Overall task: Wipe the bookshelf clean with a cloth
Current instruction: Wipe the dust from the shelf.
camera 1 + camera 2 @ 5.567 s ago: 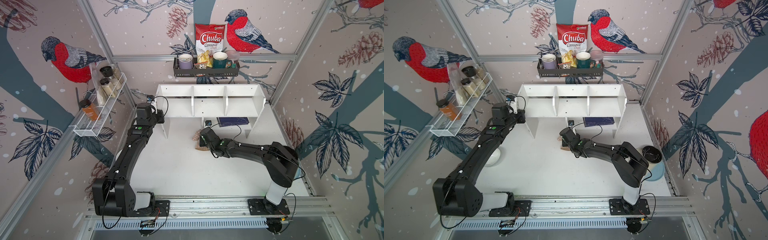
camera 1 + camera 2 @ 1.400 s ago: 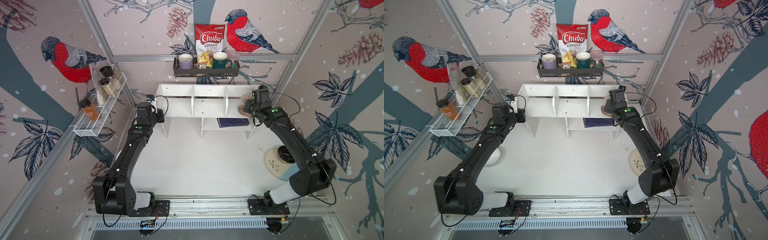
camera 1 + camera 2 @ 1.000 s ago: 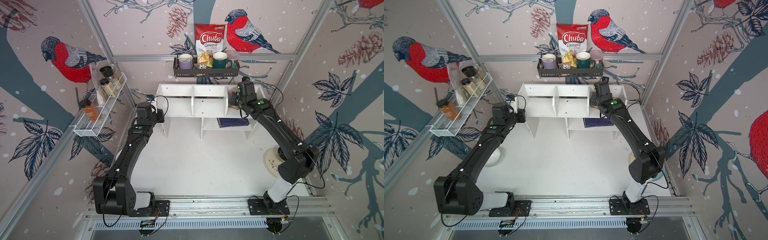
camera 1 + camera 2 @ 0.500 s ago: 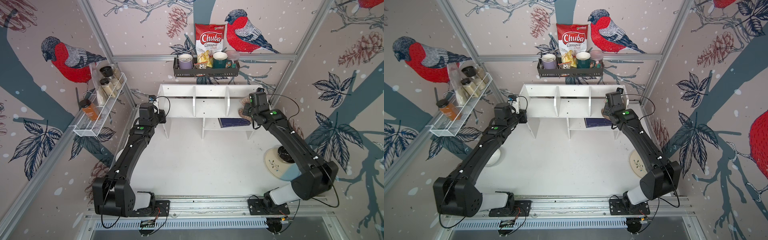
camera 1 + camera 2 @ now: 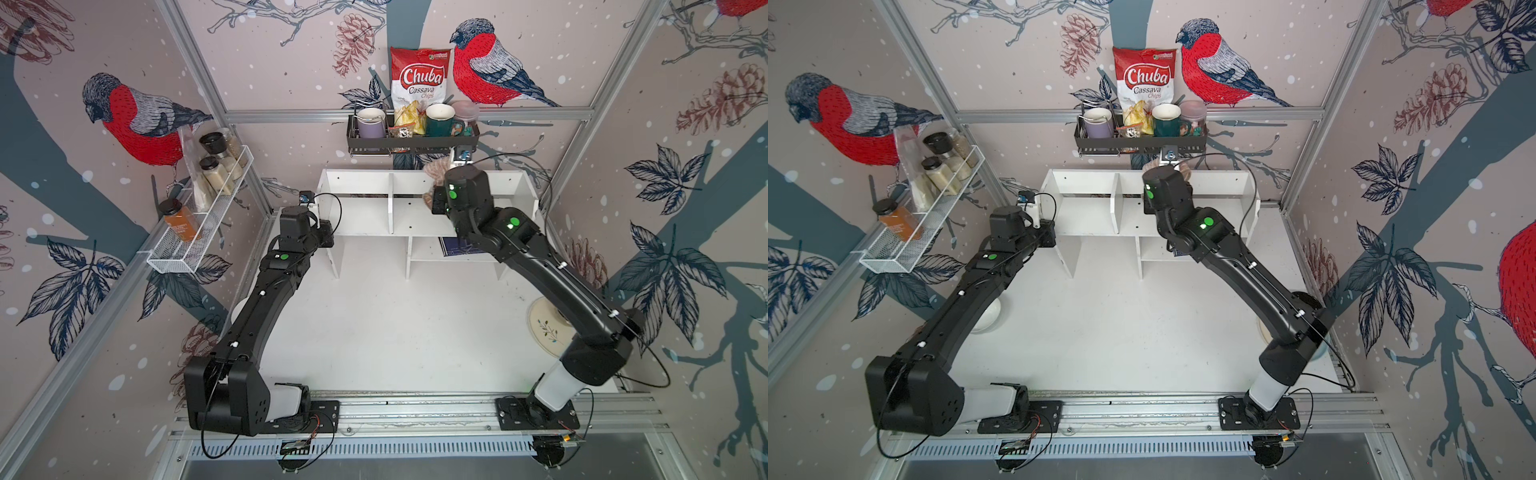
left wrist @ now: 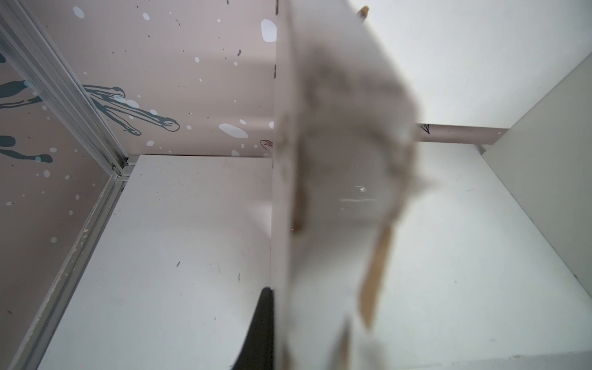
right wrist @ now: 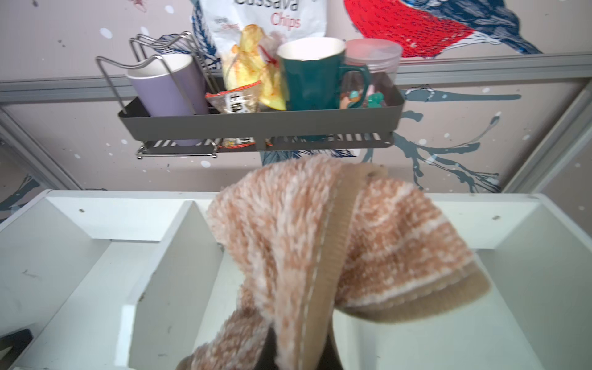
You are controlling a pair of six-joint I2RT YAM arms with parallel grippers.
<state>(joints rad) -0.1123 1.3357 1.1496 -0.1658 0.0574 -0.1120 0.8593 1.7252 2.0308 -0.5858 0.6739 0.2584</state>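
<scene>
Right gripper (image 5: pixel 437 186) is clenched on the cloth (image 5: pixel 433 169), with the fingers buried in it. The right wrist view shows the cloth (image 7: pixel 320 240) draped over them, tan hem band running up the middle. I'm at the shelf (image 5: pixel 361 216) top level, wrist over the divider between the middle and right compartments. The cloth is bunched at the back wall's top edge there, just below the black rack (image 5: pixel 411 144). Can't tell whether it touches, or which compartment it's over. In both top views only scraps of cloth (image 5: pixel 1185 169) peek out around the wrist.

Left gripper (image 5: pixel 321 204) is at the shelf's left end panel. The left wrist view is blurry, but the shelf (image 6: pixel 283 38) panel runs edge-on between one dark finger (image 6: pixel 261 320) and a blurred one. So it looks clamped on that panel.

The shelf stands at the back of the table (image 5: pixel 374 332). A blue book (image 5: pixel 455 248) lies in a lower cubby. A plate (image 5: pixel 544 330) sits on the table, partly under my right arm.
</scene>
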